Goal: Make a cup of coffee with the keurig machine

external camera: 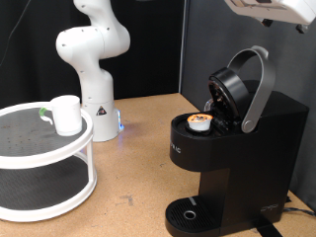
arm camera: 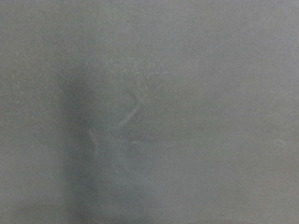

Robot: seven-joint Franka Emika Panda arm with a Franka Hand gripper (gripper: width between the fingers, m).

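The keurig machine (external camera: 232,148) stands at the exterior view's right, black, with its silver-grey lid handle (external camera: 259,84) raised and the lid open. A small white pod with a tan top (external camera: 200,122) sits in the open pod chamber. The drip tray (external camera: 188,213) at its foot is bare. The white mug (external camera: 66,115) stands upright on the top tier of a white round shelf (external camera: 30,148) at the exterior view's left. The arm's hand (external camera: 272,10) shows at the top right edge, above the machine; its dark fingers show below it. The wrist view shows only a blurred grey surface.
The arm's white base (external camera: 94,59) stands at the back, between the shelf and the machine. The shelf has a lower tier (external camera: 39,193). A brown tabletop (external camera: 138,168) lies between shelf and machine. A dark panel stands behind the machine.
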